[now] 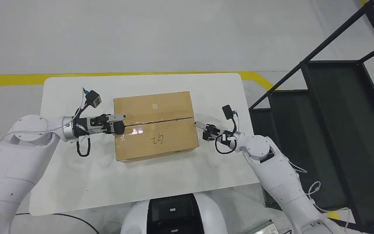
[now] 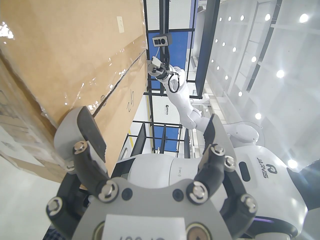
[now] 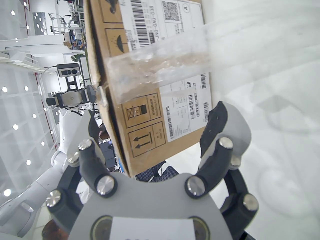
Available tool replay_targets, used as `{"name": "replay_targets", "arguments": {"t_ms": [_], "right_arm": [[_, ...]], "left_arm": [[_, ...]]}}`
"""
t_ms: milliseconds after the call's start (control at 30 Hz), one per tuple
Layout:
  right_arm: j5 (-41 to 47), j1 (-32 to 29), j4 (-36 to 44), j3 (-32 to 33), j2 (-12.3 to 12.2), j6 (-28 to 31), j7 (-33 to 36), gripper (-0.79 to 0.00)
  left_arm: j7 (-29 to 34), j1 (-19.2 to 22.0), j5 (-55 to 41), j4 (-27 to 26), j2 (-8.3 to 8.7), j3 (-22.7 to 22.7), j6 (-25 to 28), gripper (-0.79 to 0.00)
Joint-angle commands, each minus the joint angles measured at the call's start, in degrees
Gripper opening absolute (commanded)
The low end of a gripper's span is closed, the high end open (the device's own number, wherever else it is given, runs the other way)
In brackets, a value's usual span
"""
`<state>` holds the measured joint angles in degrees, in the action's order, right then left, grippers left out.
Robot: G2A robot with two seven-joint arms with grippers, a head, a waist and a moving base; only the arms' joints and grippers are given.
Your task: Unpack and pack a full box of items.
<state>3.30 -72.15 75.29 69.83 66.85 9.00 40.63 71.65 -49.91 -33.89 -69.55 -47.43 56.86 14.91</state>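
Resting on white table, taped box, left claw and right claw spread, grey floor

White glossy arms, black cables; left end effector grey, silver screws.

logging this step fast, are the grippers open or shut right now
left gripper: open, holding nothing, at one end of the box.
right gripper: open, holding nothing, at the box's other end.
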Motion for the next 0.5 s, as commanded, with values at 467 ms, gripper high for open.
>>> {"name": "replay_targets", "arguments": {"t_ms": [467], "right_arm": [[10.36,6.39,-10.6,-3.74,2.24,15.89,-0.84,0.0]], "left_arm": [[0.0,0.0,0.0,0.0,0.0,0.0,0.0,0.0]]}}
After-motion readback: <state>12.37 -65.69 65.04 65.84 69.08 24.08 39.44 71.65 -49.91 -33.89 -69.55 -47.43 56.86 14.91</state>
